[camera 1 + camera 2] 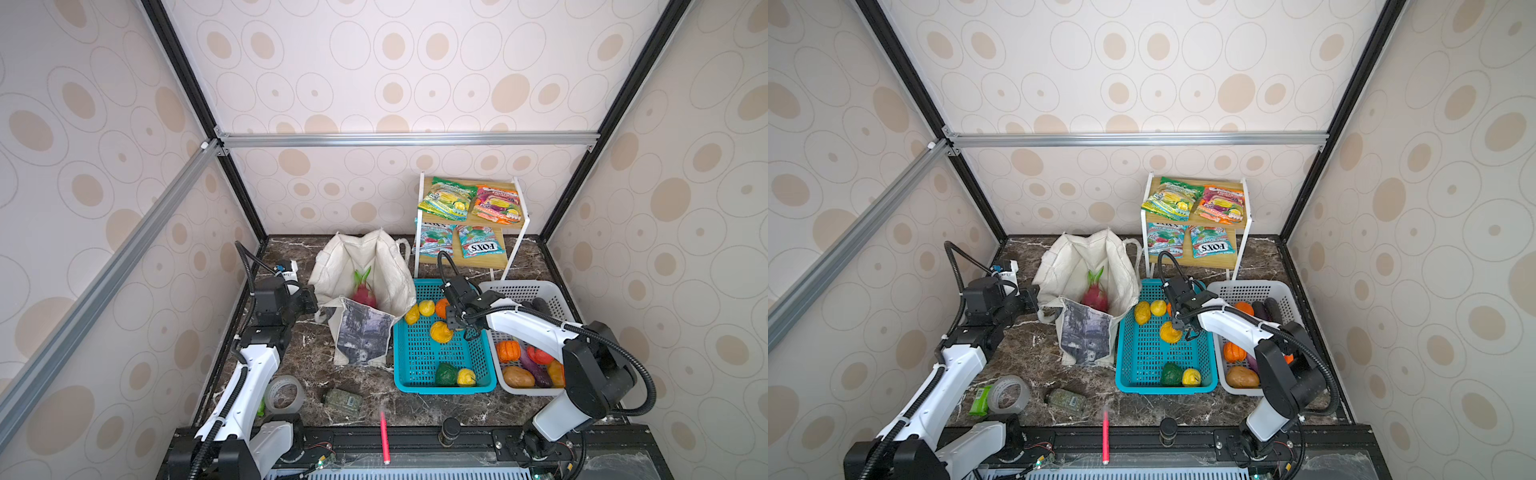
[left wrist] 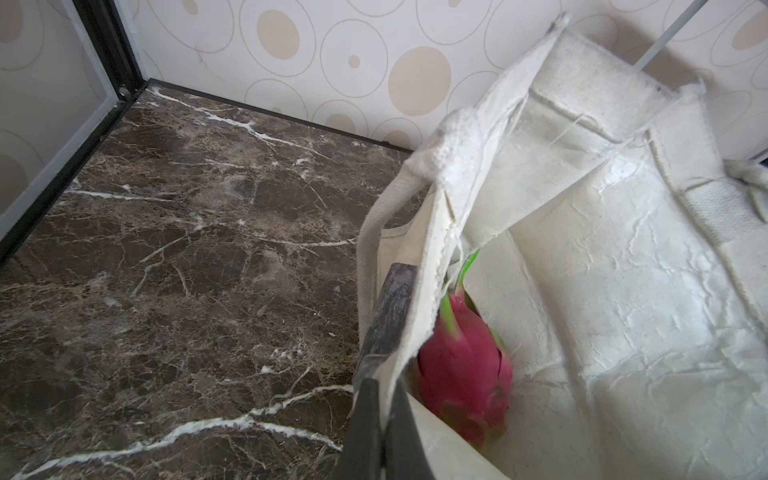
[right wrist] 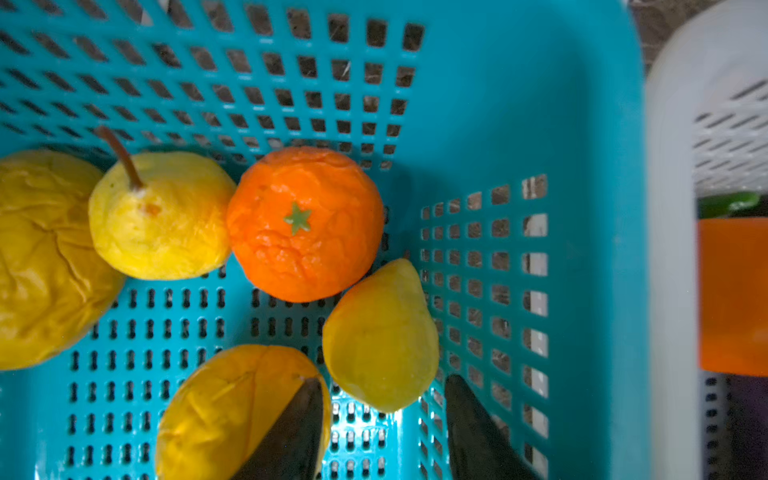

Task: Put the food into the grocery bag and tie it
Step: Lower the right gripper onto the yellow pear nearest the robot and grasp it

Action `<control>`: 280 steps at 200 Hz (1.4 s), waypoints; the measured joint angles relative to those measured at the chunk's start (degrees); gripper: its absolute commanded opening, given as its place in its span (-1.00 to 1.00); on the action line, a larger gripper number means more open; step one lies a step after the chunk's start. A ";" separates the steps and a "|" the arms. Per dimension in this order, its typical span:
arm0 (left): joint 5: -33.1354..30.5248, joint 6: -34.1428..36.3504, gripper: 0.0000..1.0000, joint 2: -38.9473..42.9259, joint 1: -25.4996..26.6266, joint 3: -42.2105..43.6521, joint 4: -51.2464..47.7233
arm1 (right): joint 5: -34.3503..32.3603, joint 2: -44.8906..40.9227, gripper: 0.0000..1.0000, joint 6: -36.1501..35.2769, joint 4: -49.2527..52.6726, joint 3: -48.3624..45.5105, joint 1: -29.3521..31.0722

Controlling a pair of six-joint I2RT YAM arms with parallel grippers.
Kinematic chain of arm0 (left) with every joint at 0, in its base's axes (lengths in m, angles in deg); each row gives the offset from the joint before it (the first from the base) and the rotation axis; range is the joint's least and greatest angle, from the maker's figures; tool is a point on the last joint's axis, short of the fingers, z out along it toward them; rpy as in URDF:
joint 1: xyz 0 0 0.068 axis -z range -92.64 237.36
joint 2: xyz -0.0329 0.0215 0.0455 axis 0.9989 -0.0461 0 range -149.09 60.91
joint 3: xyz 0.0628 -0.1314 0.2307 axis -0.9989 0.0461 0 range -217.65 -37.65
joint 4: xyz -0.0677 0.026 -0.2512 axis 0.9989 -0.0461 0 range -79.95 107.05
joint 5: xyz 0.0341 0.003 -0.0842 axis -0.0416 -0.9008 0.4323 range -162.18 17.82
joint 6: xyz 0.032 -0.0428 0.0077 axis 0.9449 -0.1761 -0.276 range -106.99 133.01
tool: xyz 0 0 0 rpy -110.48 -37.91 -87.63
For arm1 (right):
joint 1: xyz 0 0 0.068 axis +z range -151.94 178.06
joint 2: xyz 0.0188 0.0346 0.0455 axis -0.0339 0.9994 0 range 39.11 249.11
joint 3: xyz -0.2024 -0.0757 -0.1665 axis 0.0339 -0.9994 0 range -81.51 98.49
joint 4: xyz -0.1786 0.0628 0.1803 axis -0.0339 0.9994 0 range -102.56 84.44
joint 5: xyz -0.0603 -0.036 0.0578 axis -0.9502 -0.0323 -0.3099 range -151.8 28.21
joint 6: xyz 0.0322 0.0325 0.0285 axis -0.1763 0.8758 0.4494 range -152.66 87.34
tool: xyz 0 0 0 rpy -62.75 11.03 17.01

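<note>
The grocery bag (image 1: 361, 257) (image 1: 1075, 257) stands open at the back middle with a pink dragon fruit (image 1: 363, 293) (image 2: 465, 374) inside. My left gripper (image 1: 309, 301) (image 2: 384, 419) is shut on the bag's left rim. My right gripper (image 1: 453, 322) (image 3: 382, 386) hangs inside the teal basket (image 1: 401, 353), open, its fingers either side of the end of a small yellow fruit (image 3: 380, 332). One finger (image 3: 299, 415) overlaps another yellow fruit (image 3: 232, 407) (image 1: 440, 331). An orange (image 3: 305, 224) and a yellow pear (image 3: 162, 216) lie just beyond. Green (image 1: 446, 199) and orange-red (image 1: 496, 203) snack packets lie on the shelf.
A white basket (image 1: 523, 286) right of the teal one holds an orange pumpkin (image 1: 508, 351) and other toy vegetables. The small wooden shelf (image 1: 515, 232) stands at the back right. A tape roll (image 1: 284, 392), a small bottle (image 1: 343, 401) and a red pen (image 1: 384, 436) lie near the front edge.
</note>
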 measured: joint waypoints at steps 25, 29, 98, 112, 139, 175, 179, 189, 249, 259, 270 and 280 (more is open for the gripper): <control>0.00 0.00 -1.00 0.00 0.00 0.00 0.00 | 1.36 -0.02 -0.01 -0.02 -0.02 0.02 1.42; 0.00 0.00 -1.00 0.00 0.00 0.00 0.00 | 1.25 -0.02 -0.01 -0.04 0.07 0.07 1.57; 0.02 0.00 -1.00 0.00 0.00 0.00 0.00 | -6.10 4.55 0.10 0.37 4.17 6.05 1.86; 0.02 0.00 -1.00 0.00 0.00 0.00 0.00 | -5.97 5.46 0.11 0.39 4.26 6.05 1.70; 0.02 0.00 -1.00 0.00 0.00 0.00 0.00 | -5.29 6.84 0.10 0.39 3.96 6.03 1.64; 0.04 0.00 -1.00 0.00 0.00 0.00 0.00 | -1.95 7.65 0.00 0.52 2.69 5.75 1.53; 0.02 0.00 -1.00 0.00 0.00 0.00 0.02 | -1.44 7.63 0.00 0.59 2.38 5.62 1.53; 0.04 0.00 -1.00 0.00 0.00 0.00 0.02 | -0.42 7.50 0.00 0.66 1.25 4.98 1.51; 0.09 0.00 -1.00 0.07 0.00 0.00 0.02 | -0.07 7.61 0.15 2.64 2.34 5.18 1.33; 0.09 0.00 -1.00 0.07 0.00 0.00 0.00 | 0.00 8.37 0.16 2.82 2.29 5.29 1.33; 0.09 0.00 -1.00 0.09 0.00 0.00 0.00 | 0.22 8.96 0.17 2.99 2.25 5.18 1.33; 0.09 0.00 -1.00 0.09 0.00 0.00 0.00 | 0.46 9.31 0.18 2.99 2.08 5.07 1.33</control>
